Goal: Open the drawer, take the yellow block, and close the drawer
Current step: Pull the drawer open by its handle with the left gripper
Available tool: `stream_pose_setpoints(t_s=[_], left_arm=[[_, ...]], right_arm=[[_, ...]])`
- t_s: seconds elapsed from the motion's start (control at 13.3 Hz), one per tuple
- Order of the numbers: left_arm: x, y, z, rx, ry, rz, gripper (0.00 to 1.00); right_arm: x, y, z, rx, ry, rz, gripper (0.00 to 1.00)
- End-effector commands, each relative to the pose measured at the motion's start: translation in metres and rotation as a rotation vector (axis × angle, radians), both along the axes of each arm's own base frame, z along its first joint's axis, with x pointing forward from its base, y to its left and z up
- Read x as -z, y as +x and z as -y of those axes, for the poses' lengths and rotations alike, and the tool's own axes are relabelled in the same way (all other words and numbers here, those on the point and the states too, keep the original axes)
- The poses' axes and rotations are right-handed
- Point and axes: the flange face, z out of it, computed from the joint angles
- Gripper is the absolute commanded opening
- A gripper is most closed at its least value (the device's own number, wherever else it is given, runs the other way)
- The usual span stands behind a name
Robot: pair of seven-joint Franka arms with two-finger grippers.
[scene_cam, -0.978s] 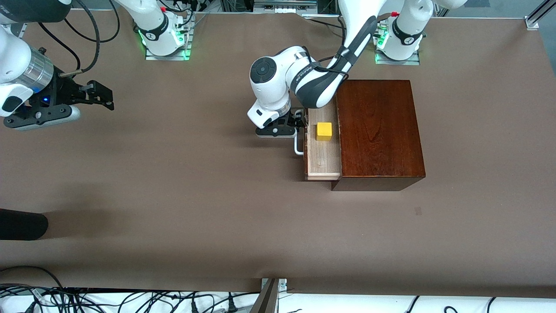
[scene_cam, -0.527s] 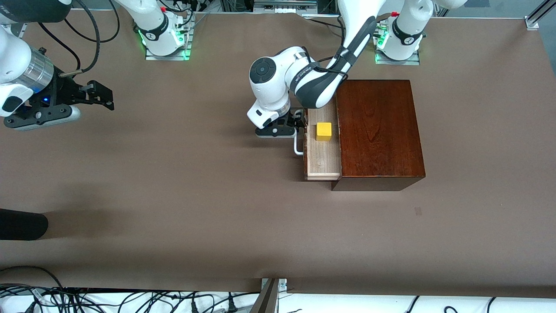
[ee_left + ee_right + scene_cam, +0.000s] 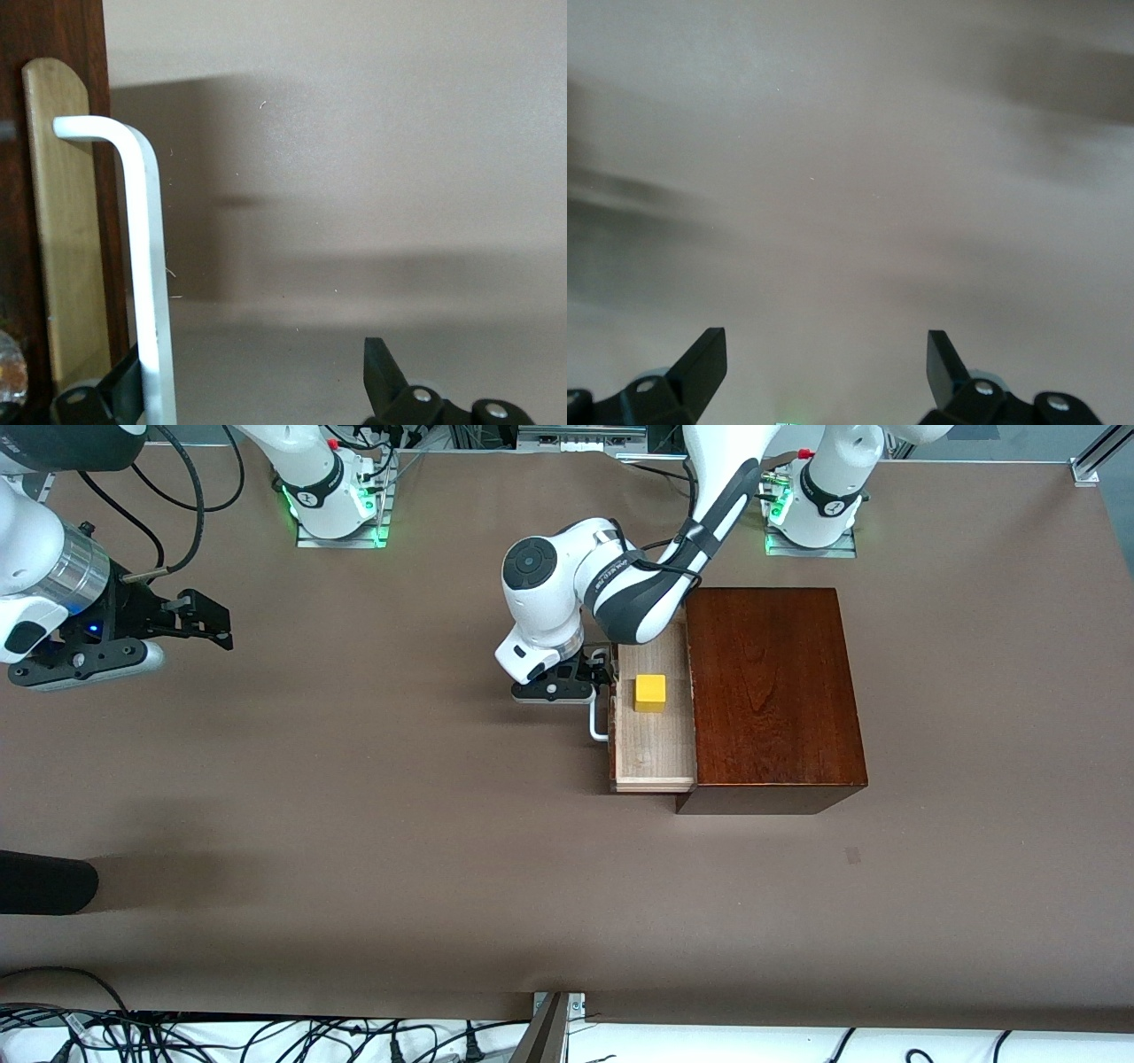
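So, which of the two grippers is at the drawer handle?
The left gripper: one finger is hooked inside the white handle of the drawer. The right gripper waits open over bare table at the right arm's end.

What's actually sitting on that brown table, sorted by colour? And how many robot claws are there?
Dark reddish-brown: 1, the glossy wooden box with its pale-wood-lined drawer slid partly out
Yellow: 1, the small cube-shaped yellow block in the drawer
White: 1, the drawer's metal bar handle
Black two-finger claws: 2, left gripper at the handle, right gripper waiting
Total: 5
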Motion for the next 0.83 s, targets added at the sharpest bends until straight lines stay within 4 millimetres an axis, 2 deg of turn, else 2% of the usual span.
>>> stream_pose_setpoints(t_s=[0.0,0.15,0.3,0.6,0.75], left_arm=[[-0.003,-0.003,0.025,0.007,-0.069,0.005,1.00],[-0.016,-0.002,0.023,0.025,-0.069,0.021,1.00],[-0.030,0.004,0.010,0.014,-0.050,0.025,1.00],[-0.035,0.003,0.000,0.007,-0.018,0.007,1.00],[-0.049,0.000,-0.006,0.002,0.009,-0.009,1.00]], right_arm=[[0.001,0.003,-0.003,-0.008,-0.014,0.006,1.00],[0.000,0.003,-0.002,-0.008,-0.015,0.008,1.00],[0.001,0.003,-0.002,-0.008,-0.015,0.006,1.00],[0.001,0.003,-0.003,-0.008,-0.014,0.006,1.00],[0.000,0.003,-0.003,-0.008,-0.014,0.007,1.00]])
